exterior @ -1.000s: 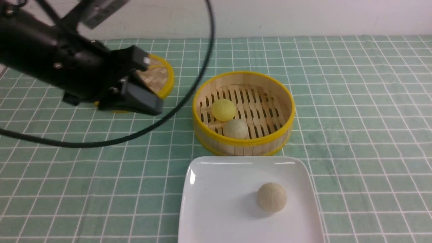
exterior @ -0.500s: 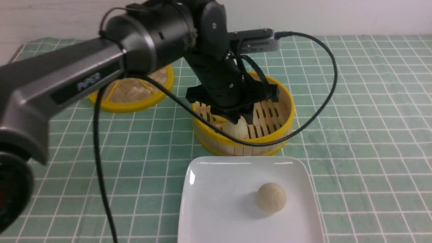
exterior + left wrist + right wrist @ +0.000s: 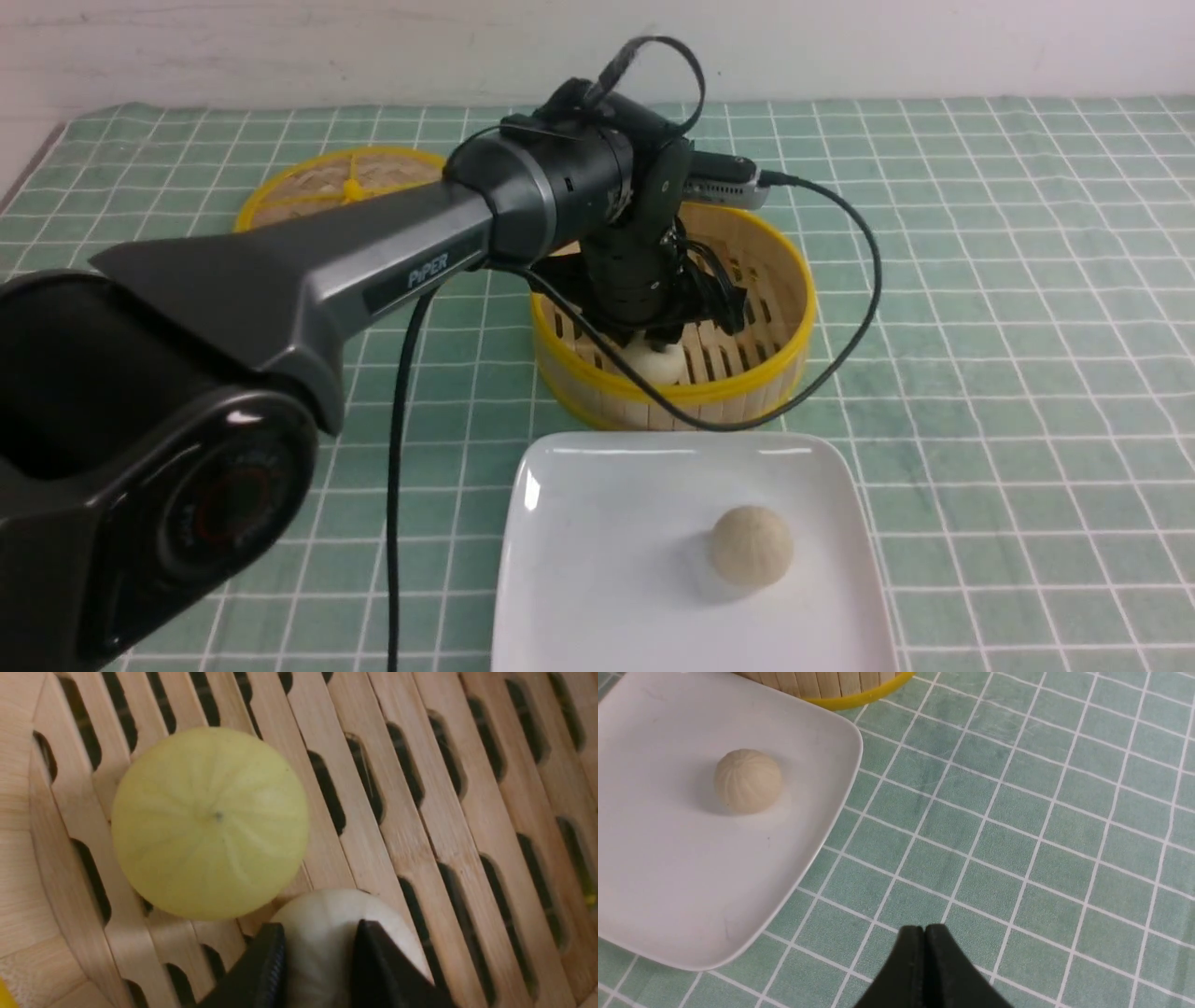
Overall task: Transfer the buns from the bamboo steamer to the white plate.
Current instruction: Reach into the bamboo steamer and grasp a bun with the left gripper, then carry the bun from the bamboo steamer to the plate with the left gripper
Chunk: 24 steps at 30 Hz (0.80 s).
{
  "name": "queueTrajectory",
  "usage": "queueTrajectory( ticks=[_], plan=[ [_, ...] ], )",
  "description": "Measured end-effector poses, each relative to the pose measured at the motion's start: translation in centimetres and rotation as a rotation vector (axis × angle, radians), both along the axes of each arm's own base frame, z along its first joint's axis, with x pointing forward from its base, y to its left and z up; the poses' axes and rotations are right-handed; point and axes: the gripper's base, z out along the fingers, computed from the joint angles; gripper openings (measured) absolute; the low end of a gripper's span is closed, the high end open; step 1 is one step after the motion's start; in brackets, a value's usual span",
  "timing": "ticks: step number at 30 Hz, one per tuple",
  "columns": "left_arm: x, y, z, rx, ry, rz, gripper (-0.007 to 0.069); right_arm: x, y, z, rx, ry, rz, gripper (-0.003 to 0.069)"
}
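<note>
**Front view:** The left gripper is lowered inside the bamboo steamer. Its jaws are narrowed onto the off-white bun, near the steamer's front wall. The white plate lies just in front of the steamer and carries the cream bun. The woven lid lies left of the steamer.

**Left wrist view:** Both fingers press the off-white bun's sides. The pale yellow bun sits just beside it on the steamer floor.

**Right wrist view:** The right gripper, jaws pressed together and holding nothing, hangs over the checked cloth in front of the steamer.

Green checked tablecloth, white wall behind
</note>
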Motion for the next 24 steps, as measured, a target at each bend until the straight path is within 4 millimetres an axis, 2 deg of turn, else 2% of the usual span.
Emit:
queueTrajectory(
  ticks=[2, 4, 6, 8, 9, 10, 12, 14, 15, 17, 19, 24],
  plan=[
    [-0.1, 0.1, 0.2, 0.017, 0.005, -0.013, 0.0059, 0.0, 0.0, 0.0, 0.0, 0.0, 0.0, 0.0003],
    [-0.4, 0.4, 1.3, 0.041, 0.006, -0.039, 0.0031, 0.0, 0.0, 0.0, 0.0, 0.0, 0.0, 0.0005],
    [-1.1, 0.9, 4.3, 0.046, -0.006, -0.061, 0.0026, 0.0, 0.0, 0.0, 0.0, 0.0, 0.0, 0.0006],
    [-2.2, 1.7, 8.7, 0.013, -0.052, -0.081, 0.0025, 0.0, 0.0, 0.0, 0.0, -0.001, 0.0, 0.0009],
    [-2.3, 1.8, 9.1, 0.011, -0.055, -0.083, 0.0025, 0.0, 0.0, 0.0, 0.0, -0.002, 0.0, 0.0009],
    [-3.7, 2.7, 13.0, -0.023, -0.113, -0.103, 0.0025, 0.0, 0.0, 0.1, 0.002, -0.007, -0.001, 0.0011],
    [-5.7, 4.2, 17.0, -0.044, -0.154, -0.119, 0.0025, 0.1, 0.0, 0.1, 0.005, -0.017, -0.002, 0.0013],
    [-6.7, 4.9, 18.4, -0.05, -0.154, -0.124, 0.0025, 0.1, 0.0, 0.2, 0.008, -0.024, -0.003, 0.0012],
    [-8.0, 5.7, 19.9, -0.066, -0.147, -0.129, 0.0025, 0.2, 0.0, 0.2, 0.01, -0.031, -0.004, 0.0013],
    [-9.2, 6.2, 19.8, -0.073, -0.107, -0.151, 0.0025, 0.2, 0.0, 0.2, 0.011, -0.034, -0.004, 0.0014],
    [-9.8, 6.1, 18.0, -0.068, -0.025, -0.185, 0.0025, 0.2, 0.0, 0.2, 0.01, -0.033, -0.004, 0.0017],
    [-10.7, 5.1, 8.4, -0.068, 0.263, -0.196, 0.0031, 0.2, 0.0, 0.2, 0.01, -0.033, -0.004, 0.0024]
  ],
)
